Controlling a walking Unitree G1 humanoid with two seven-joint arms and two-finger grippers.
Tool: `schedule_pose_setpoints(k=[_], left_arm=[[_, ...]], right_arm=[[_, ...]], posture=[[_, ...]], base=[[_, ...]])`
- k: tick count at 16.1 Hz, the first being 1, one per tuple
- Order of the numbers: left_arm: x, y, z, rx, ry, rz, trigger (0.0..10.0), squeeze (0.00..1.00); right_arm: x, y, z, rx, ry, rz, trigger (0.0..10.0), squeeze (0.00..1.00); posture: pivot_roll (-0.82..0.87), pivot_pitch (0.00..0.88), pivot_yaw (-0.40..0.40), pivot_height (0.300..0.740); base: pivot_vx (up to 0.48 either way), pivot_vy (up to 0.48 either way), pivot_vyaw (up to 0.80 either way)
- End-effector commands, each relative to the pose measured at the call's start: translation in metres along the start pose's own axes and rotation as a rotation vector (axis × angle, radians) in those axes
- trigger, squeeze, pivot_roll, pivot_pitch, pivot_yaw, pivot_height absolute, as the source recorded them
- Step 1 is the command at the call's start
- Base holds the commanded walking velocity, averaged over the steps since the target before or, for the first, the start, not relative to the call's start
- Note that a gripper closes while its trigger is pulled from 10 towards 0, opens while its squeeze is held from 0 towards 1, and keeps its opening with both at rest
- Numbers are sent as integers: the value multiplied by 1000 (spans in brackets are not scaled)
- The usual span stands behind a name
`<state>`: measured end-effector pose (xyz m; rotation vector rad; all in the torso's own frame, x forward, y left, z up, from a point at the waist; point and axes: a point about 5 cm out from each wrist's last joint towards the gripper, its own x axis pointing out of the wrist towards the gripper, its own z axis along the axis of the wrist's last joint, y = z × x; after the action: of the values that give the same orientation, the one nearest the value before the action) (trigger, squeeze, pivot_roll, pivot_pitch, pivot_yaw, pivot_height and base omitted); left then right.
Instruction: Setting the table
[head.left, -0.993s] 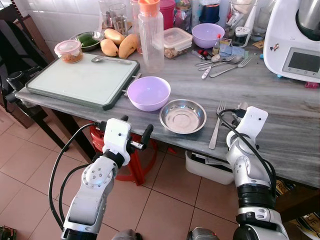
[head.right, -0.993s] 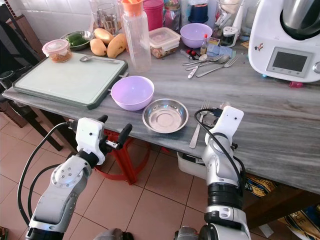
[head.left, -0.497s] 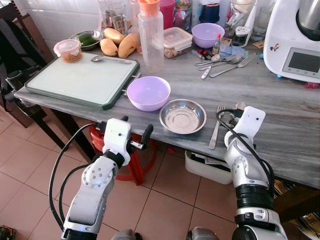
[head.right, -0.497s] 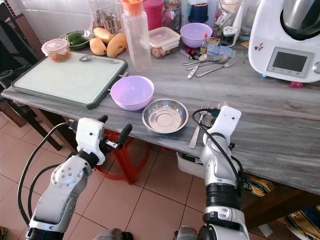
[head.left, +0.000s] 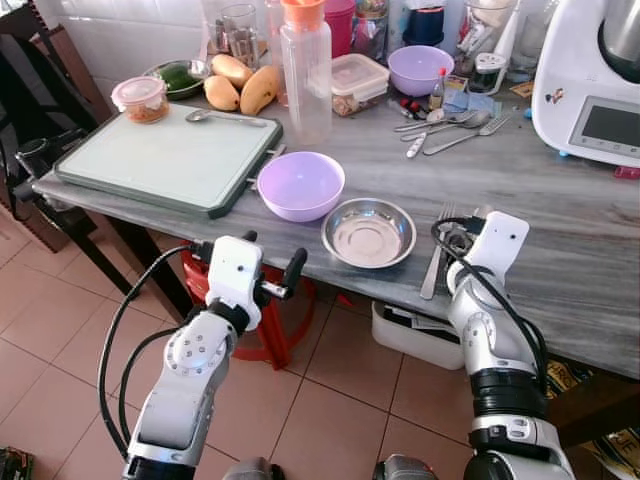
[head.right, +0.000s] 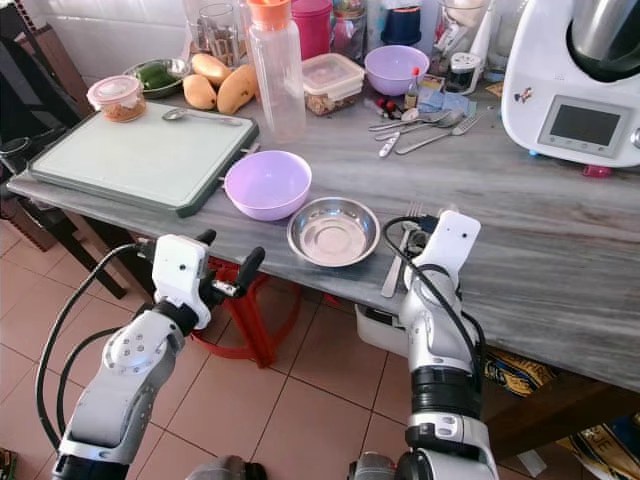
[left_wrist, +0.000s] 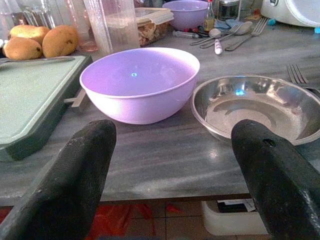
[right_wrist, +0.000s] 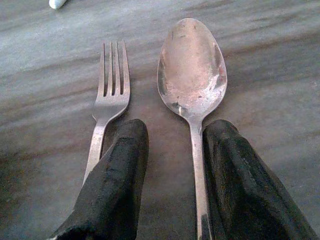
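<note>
A lilac bowl (head.left: 300, 185) and a steel bowl (head.left: 368, 231) stand side by side near the front edge of the grey table (head.left: 560, 200). To their right lie a fork (right_wrist: 112, 80) and a spoon (right_wrist: 192, 75), parallel on the tabletop. My right gripper (right_wrist: 176, 131) is low over them and open. The spoon's handle runs between its fingers, close to one of them, and the fork's handle lies outside the other. My left gripper (head.left: 272, 255) hangs open and holds nothing, just above the table edge in front of the bowls.
A green cutting board (head.left: 165, 155) with a spoon lies at the left, with a clear bottle (head.left: 305, 75), mangoes (head.left: 240, 90) and containers behind. Loose cutlery (head.left: 450, 125) and a white appliance (head.left: 595, 90) stand at the back right. A red stool (head.left: 275, 335) stands under the table.
My right wrist has edged slightly to the left over the fork and spoon. The left arm has stayed where it was.
</note>
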<state>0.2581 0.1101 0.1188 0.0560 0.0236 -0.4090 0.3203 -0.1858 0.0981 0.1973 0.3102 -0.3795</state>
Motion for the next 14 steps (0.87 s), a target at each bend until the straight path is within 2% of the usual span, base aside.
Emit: schedule_pose_setpoints(k=[1,7,10,13,14], left_arm=[[2,1,2,11,-6,2,10000,0],[5,3,1,13,-10,27,10000,0],[8,4,0,16,-17,59,10000,0],[8,5,-6,-7,-7,99,10000,0],[9,5,-8,-14,-7,101,10000,0]], right_arm=[[-2,-1,4,5,-28,-5,10000,1000],[-4,5,25,30,-181,40,10000,1000],[-8,6,32,-1,-254,74,10000,1000],[-21,4,32,-48,-330,110,10000,1000],[-36,0,30,-96,-387,141,10000,1000]], posture=[[-12,24,69,740],[-21,0,65,740],[-24,0,57,740],[-46,0,52,740],[-55,0,50,740]], base=[[0,0,0],[0,0,0],[0,0,0],[0,0,0],[0,0,0]])
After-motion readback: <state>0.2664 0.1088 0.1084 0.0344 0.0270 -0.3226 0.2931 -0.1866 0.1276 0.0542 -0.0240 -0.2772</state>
